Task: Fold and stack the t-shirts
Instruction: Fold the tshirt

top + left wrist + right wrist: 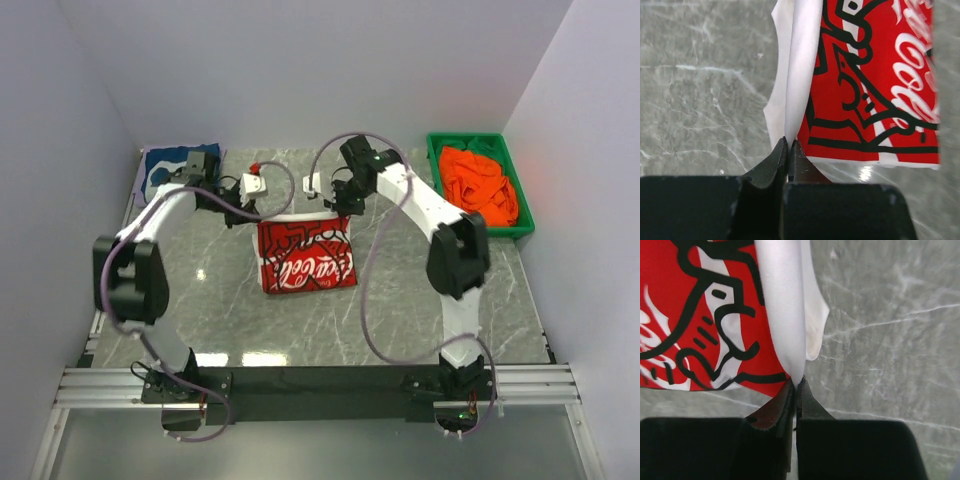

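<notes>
A red t-shirt with white print (305,258) sits mid-table, its near part resting on the marble. Its far edge is held up at both corners. My left gripper (238,212) is shut on the left corner. In the left wrist view a white fold of the shirt (802,75) runs down into the shut left gripper (789,142). My right gripper (340,205) is shut on the right corner, and the right wrist view shows white cloth (785,305) pinched in it (797,382). A navy t-shirt (162,166) lies at the back left. An orange t-shirt (480,185) fills the bin.
A green plastic bin (436,158) stands at the back right against the wall. White walls close in the table on the left, back and right. The arm bases and a metal rail (320,385) run along the near edge.
</notes>
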You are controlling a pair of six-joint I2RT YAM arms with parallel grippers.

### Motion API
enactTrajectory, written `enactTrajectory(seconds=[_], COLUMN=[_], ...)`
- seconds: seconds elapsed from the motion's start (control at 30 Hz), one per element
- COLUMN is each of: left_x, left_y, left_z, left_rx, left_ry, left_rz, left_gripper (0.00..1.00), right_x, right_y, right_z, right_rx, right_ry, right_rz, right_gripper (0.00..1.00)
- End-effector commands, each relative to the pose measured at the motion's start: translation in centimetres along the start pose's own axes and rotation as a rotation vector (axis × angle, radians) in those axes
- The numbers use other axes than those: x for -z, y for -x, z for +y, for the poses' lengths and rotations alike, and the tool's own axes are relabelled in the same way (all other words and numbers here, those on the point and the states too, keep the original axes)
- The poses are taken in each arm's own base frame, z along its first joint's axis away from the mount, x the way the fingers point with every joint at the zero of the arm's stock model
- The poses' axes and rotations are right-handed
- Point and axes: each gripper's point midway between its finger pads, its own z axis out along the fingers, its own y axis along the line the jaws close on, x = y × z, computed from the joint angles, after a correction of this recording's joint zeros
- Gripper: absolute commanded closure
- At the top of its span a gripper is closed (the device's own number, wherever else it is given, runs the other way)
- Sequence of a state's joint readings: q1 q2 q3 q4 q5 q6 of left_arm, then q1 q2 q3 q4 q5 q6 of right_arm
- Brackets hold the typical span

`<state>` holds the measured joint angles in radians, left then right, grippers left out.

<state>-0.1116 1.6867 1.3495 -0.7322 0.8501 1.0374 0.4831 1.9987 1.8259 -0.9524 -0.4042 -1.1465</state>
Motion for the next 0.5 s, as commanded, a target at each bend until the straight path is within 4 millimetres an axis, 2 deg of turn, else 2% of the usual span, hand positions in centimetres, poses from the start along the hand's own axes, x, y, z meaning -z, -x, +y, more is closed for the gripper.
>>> enactTrajectory(seconds=[0.0,0.03,0.1,0.13,0.17,0.27,0.33,0.47], left_x=[-1.8,-2.9,-4.0,-4.1,-5.4,-6.3,-6.2,-5.3], left_y=[-0.8,-1.5,-2.8,-2.4,-4.4,-6.7,-7.9,-7.9], left_z=[4.4,5.8,7.2,8.6,8.9,8.6,8.3,7.7], left_rx=[0.073,0.106,0.166,0.170,0.223,0.287,0.309,0.306], left_ry=[0.052,0.049,0.060,0.079,0.058,0.018,0.026,0.039], left_rz=[0.015,0.022,0.054,0.053,0.084,0.120,0.128,0.126], left_gripper=[0.99,0.99,0.99,0.99,0.99,0.99,0.99,0.99], right_x=[-1.1,-3.0,-3.5,-4.7,-5.2,-6.3,-6.6,-6.1], right_y=[-1.8,-2.9,-3.3,-3.9,-4.2,-4.8,-4.4,-3.7], right_z=[-2.9,-3.2,-4.7,-4.8,-5.1,-6.2,-6.9,-7.2], right_rx=[-0.001,-0.019,-0.015,-0.024,-0.026,-0.041,-0.065,-0.107], right_ry=[0.010,0.031,0.004,0.009,0.000,-0.043,-0.073,-0.098], right_rz=[0.042,0.061,0.074,0.086,0.091,0.099,0.086,0.072], right_gripper=[1.00,1.00,1.00,1.00,1.00,1.00,1.00,1.00])
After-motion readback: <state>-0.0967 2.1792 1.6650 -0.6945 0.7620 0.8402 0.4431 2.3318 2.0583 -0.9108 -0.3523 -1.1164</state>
